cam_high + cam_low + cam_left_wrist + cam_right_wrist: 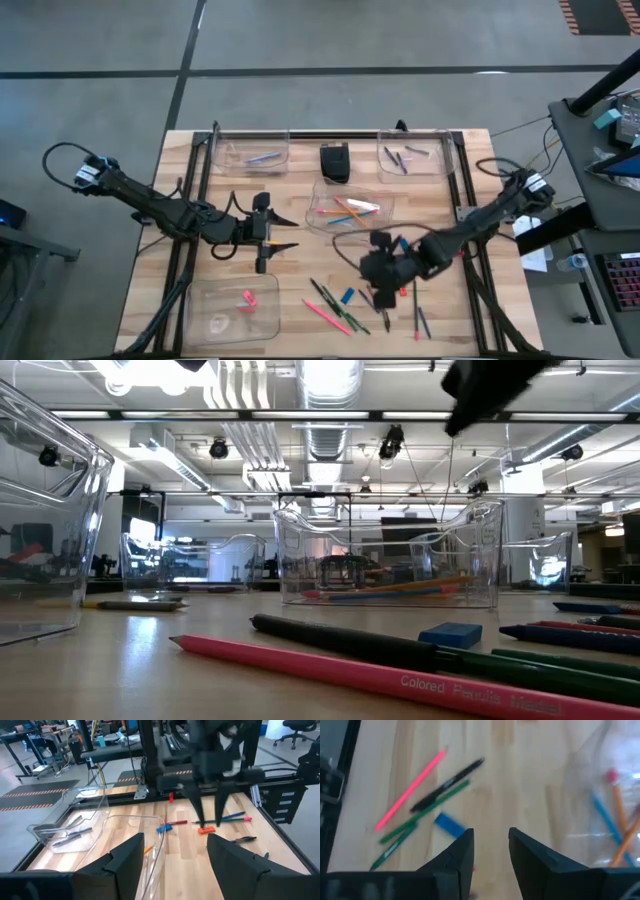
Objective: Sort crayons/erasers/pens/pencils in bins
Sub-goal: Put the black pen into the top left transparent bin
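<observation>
Loose sticks lie on the near part of the table: a pink pencil (410, 790), a black pen (447, 785) and green pencils (417, 825), with a blue eraser (451, 825) beside them. My right gripper (372, 268) hangs above the table just beyond this pile, open and slanting down, with nothing between its fingers (490, 855). The middle bin (350, 207) holds orange, blue and pink pencils. My left gripper (285, 233) waits open and level, left of that bin. The near-left bin (232, 307) holds pink erasers. Both far bins (250, 152) (413, 155) hold short sticks.
A small black box (335, 162) stands between the two far bins. More sticks (418, 318) lie right of the pile. Black frame rails (465, 185) run along the table's left and right sides. Bare wood lies between the near-left bin and the pile.
</observation>
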Robot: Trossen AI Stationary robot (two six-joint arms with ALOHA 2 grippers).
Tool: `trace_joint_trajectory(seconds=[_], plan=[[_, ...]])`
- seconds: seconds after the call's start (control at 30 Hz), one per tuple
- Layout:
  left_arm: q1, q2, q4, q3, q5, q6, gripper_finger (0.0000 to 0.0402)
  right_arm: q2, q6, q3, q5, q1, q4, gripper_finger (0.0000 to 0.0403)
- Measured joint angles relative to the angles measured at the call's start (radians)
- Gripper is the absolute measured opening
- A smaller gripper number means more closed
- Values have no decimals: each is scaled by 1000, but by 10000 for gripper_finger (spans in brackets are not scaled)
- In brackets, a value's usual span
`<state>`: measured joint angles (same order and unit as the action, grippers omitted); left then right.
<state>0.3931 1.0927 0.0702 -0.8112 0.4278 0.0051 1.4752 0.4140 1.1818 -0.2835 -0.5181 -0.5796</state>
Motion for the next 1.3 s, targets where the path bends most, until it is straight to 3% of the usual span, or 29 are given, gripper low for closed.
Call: trace_joint_trajectory(seconds=[0.17,0.47,0.63,0.87,1.3], plan=[[0,0,1,-1,0,0,203,23,105,-55,30,-57,6,114],[0,4,0,-1,0,-24,203,20,515,-144,82,-99,-144,115],[0,4,0,-1,-1,-56,203,20,664,-196,79,-107,-130,116],[0,4,5,0,0,-78,203,82,705,-242,53,-115,29,120],[0,5,27,10,0,-78,203,212,749,-197,51,-112,15,120]])
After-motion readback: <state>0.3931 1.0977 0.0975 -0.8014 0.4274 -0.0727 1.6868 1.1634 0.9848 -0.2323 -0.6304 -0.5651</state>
